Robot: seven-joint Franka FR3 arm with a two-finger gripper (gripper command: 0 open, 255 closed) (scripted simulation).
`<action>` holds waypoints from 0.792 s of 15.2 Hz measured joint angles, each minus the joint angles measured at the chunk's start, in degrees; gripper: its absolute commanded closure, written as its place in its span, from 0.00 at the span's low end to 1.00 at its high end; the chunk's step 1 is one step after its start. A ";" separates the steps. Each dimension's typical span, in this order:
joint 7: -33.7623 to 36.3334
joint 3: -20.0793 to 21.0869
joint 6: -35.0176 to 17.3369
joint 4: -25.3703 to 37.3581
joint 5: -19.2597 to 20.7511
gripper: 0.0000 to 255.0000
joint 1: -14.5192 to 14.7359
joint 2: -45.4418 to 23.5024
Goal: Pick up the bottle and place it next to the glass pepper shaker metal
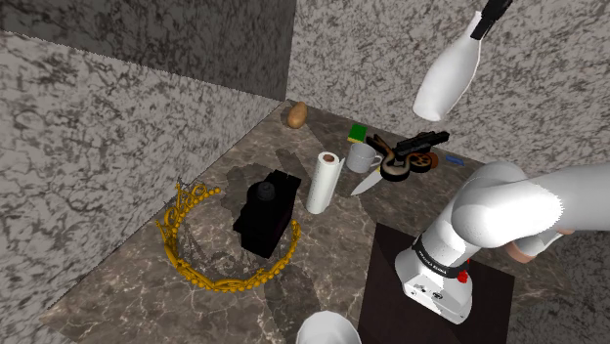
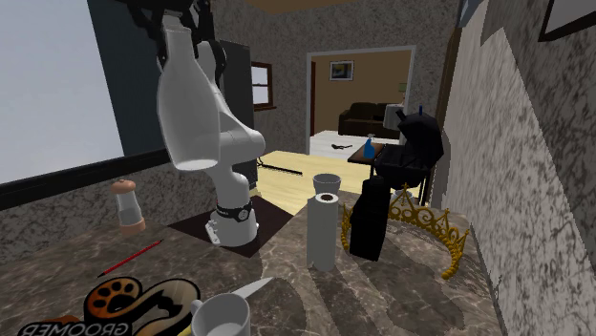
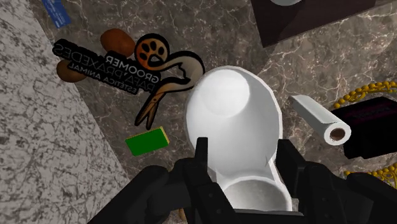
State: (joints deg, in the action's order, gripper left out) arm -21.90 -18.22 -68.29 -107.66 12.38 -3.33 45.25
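Shoulder view, left to right.
- Gold crown (image 1: pixel 223 256): lies on the brown marbled counter (image 1: pixel 127 293).
- Black box-like item (image 1: pixel 266 217): upright inside the crown's ring.
- Paper towel roll (image 1: pixel 324 183): upright, just beside the black item.
- Potato (image 1: pixel 296 114): in the wall corner.
- Mug (image 1: pixel 363 157): white, near a green sponge (image 1: pixel 359 132).
- Groomer sign (image 1: pixel 403 164): flat on the counter beside the mug.
- Stand (image 1: pixel 391 293): dark, carrying the arm's base.
- Bottle (image 1: pixel 448 78): white, high above the counter, tilted, base downward, neck in the gripper (image 1: pixel 486 21).
- Jaws: clamped on the bottle; the wrist view shows black fingers (image 3: pixel 202 167) pressed against either side.
- Pepper shaker (image 2: pixel 127 205): seen in the second exterior view. Clear body, brown cap and base, upright on the counter at that view's left, well apart from the raised bottle.
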 measured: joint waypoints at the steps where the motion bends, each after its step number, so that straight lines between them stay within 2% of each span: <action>1: -1.09 -0.84 0.41 0.17 0.74 1.00 -0.14 0.43; 8: -10.08 -7.41 4.23 1.68 7.31 1.00 -1.35 4.87; 12: -15.61 -11.31 6.50 4.94 11.15 1.00 -1.38 5.65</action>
State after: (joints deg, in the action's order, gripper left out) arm -37.52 -29.53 -61.79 -102.72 23.54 -4.71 50.91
